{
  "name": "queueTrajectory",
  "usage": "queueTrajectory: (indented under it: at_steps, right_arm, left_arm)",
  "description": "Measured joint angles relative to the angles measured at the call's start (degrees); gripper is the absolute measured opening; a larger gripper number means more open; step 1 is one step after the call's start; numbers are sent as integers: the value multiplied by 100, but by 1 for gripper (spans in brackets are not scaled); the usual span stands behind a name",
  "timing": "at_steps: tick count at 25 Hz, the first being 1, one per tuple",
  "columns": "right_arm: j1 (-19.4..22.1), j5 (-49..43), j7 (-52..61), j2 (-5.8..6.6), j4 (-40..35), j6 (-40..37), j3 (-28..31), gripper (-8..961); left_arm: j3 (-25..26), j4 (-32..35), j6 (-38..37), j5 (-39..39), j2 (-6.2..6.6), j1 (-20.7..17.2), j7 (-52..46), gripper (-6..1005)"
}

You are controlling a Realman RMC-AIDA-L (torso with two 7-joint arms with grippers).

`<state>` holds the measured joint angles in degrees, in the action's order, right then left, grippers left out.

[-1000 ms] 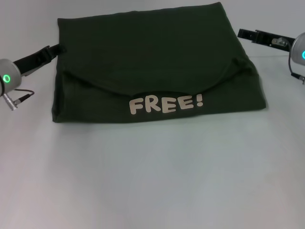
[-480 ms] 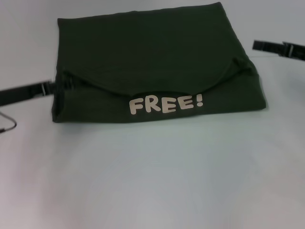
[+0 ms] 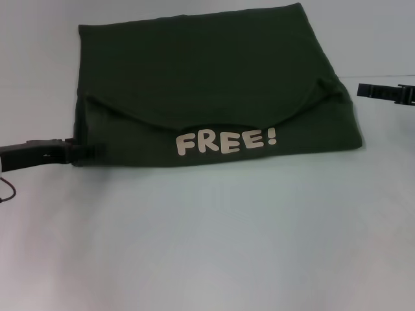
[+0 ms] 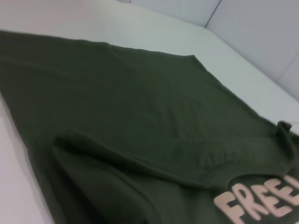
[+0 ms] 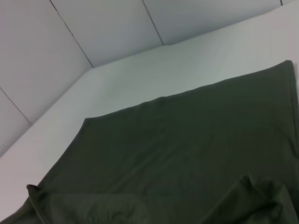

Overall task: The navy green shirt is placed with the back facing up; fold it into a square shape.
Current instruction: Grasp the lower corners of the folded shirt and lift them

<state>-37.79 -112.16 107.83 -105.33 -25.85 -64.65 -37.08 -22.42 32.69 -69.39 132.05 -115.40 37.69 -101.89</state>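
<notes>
A pale grey-white counter (image 3: pixel 207 246) carries the work, and the wrist views show light panelled walls (image 5: pixel 93 32) rising behind its far edge; the navy green shirt (image 3: pixel 207 78) lies on the far half of the counter, already folded into a broad, roughly rectangular packet; a flap of cloth is turned over the top with a curved lower edge, and beneath that curve the cream letters "FREE!" (image 3: pixel 225 141) sit near the packet's near edge; small puckers of cloth stand up at both ends of the curved fold. The left pincer (image 3: pixel 83 151) reaches in low from the left side, its dark tip touching the shirt's near left corner; whether its fingers are spread or pinching the cloth cannot be told; a thin cable loops beneath that arm at the picture's edge. The right pincer (image 3: pixel 364 90) shows as a dark bar at the right edge, just beside the shirt's right side and apart from it; its finger state cannot be told either.
</notes>
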Motion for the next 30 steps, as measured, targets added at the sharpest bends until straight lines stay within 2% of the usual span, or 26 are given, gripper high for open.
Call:
queueTrajectory:
  at_steps: [7,13,16,30]
  right_arm:
    - [17,-101,13,4,20,7,0,770]
    - [36,-101,28,4,51,17,-6,771]
    - [47,-107,43,4,54,18,-10,771]
    - [36,-156,88,4,54,23,-9,770]
  left_arm:
    - [-353,-20,647,1,-104,-12,1027,848]
    - [-1025,-94,1455,5,-196,20,1117,848]
    - [-1251,-105,1617,10,-232,25,1099,847]
    - [-1295,-292,1750,-35,-239,144,1120,843]
